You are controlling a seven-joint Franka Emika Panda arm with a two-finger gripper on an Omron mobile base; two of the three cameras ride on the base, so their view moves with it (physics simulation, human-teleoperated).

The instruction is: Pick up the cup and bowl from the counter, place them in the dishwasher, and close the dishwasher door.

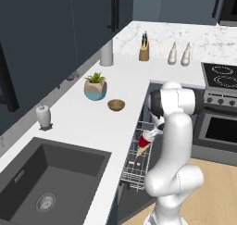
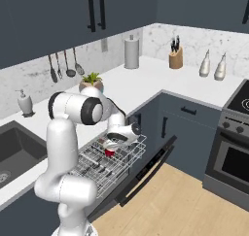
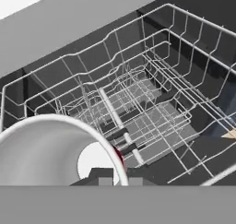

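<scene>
While gripping the cup (image 2: 110, 152), the gripper (image 2: 113, 146) hangs over the rack (image 2: 127, 160).

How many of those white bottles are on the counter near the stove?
2: one white bottle and a second stand side by side on the back counter, left of the stove.

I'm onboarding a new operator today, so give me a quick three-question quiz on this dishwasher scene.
1. True or false: the bowl is already in the dishwasher rack.
2. What does the gripper hold? A) cup B) plant pot C) nothing
3. Is the dishwasher door open or closed?

Key: 1. False, it sits on the counter. 2. A, the red cup, over the rack. 3. Open.
</scene>
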